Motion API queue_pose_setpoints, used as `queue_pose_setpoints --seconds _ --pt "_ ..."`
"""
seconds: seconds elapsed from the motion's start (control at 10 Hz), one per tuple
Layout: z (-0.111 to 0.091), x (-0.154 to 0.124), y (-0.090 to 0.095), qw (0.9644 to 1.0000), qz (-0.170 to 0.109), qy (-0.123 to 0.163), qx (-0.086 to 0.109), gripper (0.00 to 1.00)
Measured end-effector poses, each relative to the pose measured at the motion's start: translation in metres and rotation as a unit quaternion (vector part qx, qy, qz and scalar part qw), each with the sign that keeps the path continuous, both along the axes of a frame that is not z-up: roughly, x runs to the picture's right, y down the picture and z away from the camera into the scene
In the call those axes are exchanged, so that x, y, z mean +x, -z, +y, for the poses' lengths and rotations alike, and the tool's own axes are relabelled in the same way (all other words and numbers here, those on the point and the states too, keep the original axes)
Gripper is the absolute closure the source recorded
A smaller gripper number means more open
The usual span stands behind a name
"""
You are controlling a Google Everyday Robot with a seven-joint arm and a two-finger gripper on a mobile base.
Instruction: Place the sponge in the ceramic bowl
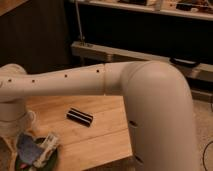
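The blue sponge [27, 146] hangs at the bottom left, just over the green ceramic bowl [52, 161]. Part of the bowl's green inside and dark-rimmed edge shows beneath it. My gripper [44, 145] is right there at the sponge, pointing down above the bowl and shut on it. My white arm sweeps across the middle of the view from the right and hides the table's back edge.
A black bar with light stripes [80, 116] lies on the wooden table [102, 137], right of the bowl. A pale cup [31, 120] stands behind the gripper. The table's right edge runs near my arm's thick link. A metal rail [125, 52] crosses behind.
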State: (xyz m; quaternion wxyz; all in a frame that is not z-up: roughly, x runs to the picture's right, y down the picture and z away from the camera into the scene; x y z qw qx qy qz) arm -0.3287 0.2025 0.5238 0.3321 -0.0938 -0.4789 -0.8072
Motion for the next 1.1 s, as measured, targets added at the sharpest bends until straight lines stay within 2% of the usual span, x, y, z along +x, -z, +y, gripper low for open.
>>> queue_pose_setpoints --seconds 0.2,0.6,0.9,1.1 --pt "0.015 -0.009 -0.007 0.9999 -0.003 0.008 0.013 1.00" --pt "0.036 -0.013 -0.041 0.9999 -0.007 0.000 0.012 1.00" --pt "0.047 -0.022 -0.044 0.9996 -0.025 0.002 0.010 1.00" --pt "0.058 -0.030 -0.045 0.9993 -0.036 0.002 0.004 0.86"
